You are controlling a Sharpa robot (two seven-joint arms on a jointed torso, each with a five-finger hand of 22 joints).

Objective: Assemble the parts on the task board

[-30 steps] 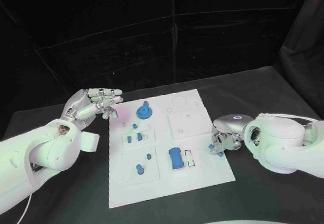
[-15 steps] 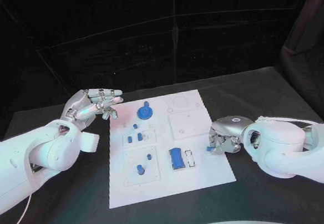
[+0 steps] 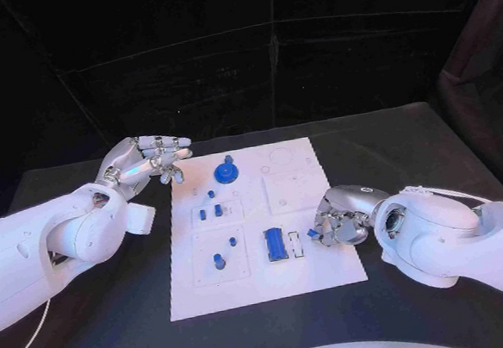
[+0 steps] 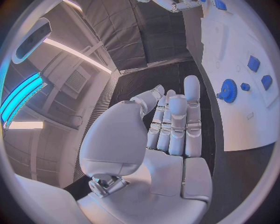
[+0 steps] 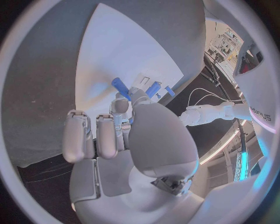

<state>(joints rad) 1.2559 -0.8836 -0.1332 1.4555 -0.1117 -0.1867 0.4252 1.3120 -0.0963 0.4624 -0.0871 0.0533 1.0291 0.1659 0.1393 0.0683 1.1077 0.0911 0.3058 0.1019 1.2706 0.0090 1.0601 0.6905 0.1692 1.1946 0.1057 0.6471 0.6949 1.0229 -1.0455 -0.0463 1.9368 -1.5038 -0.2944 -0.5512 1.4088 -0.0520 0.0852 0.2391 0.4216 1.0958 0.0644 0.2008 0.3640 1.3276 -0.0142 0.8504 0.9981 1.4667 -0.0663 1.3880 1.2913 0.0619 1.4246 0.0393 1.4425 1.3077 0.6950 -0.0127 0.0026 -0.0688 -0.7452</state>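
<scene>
The white task board (image 3: 320, 265) lies mid-table. On it are a blue gear (image 3: 225, 174), two small blue pieces (image 3: 211, 213), a blue block (image 3: 274, 245) beside a white slot, and a blue peg (image 3: 220, 263). My right hand (image 3: 339, 218) hovers over the board's right edge, near the block, and pinches a small blue part (image 3: 315, 233) between thumb and fingers. The right wrist view shows that hand (image 5: 125, 126) above the board (image 5: 116, 46), with the block (image 5: 121, 87) just past its fingertips. My left hand (image 3: 147, 160) hangs off the board's far left corner, fingers extended and holding nothing; the gear (image 4: 228, 90) lies beside it.
Black table (image 3: 423, 143) surrounds the board on all sides, with dark curtains behind. My left forearm (image 3: 48, 244) lies along the board's left side, my right forearm (image 3: 461, 238) along its right.
My right hand has moved a little left at the board's right edge, carrying the small blue part. The left hand has stayed put.
</scene>
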